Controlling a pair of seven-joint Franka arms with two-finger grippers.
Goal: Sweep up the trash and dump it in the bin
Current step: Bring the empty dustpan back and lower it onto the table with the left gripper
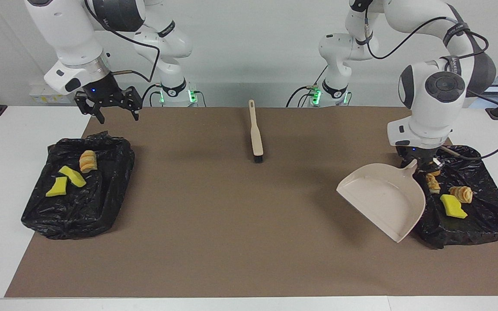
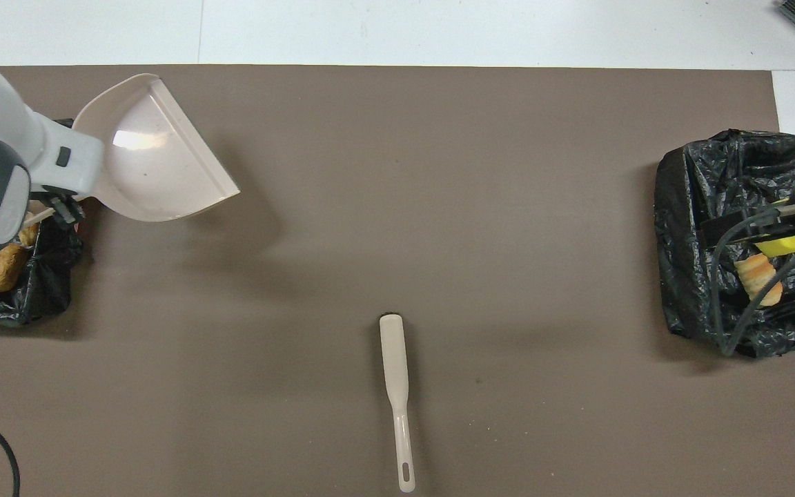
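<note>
Brown mat bare of trash: left pincer, pinching the dustpan, should set it down flat beside its bin; right pincer waits spread.

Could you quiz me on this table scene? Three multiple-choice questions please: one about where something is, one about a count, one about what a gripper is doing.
1. Where does the brush lie?
A. on the brown mat, midway between the two bins
B. inside a bin
C. in the dustpan

2. How many yellow sponge pieces show in the bin at the right arm's end?
A. none
B. two
C. five

3. What is the left gripper doing?
A. hanging open with nothing in it
B. gripping the brush
C. holding the dustpan by its handle

Answers: 1 A, the brush rests alone on the bare mat. 2 B, two yellow sponge pieces lie beside one bread bit. 3 C, it is shut on the handle, the pan raised.
</note>
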